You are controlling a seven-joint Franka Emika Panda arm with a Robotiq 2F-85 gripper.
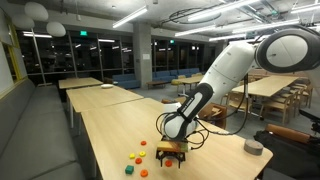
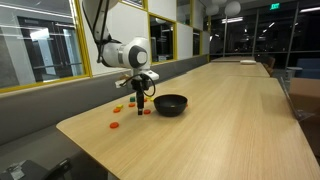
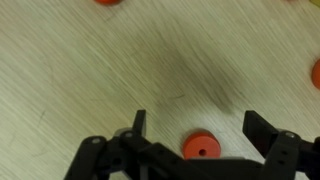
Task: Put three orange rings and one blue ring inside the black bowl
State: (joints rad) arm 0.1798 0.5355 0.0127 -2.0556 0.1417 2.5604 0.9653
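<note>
The gripper (image 3: 195, 118) stood with its jaws spread wide and nothing between the pads, poised low over the wooden table (image 2: 220, 120). In the wrist view, one orange ring (image 3: 201, 148) lay flat on the wood between the two fingers, nearer the palm than the tips and a little toward the right-hand finger. Two more orange rings showed at the frame's edges, one at the top (image 3: 108, 2) and one at the right (image 3: 316, 72). In an exterior view the black bowl (image 2: 170, 104) sat on the table just beside the gripper, with small rings scattered on the gripper's far side from it. Its contents could not be made out, and no blue ring could be picked out with any certainty. The step in hand looked like the pick of an orange ring. The next move probably called for a short descent, closing the jaws on it, then a lift and a carry sideways to the bowl.
</note>
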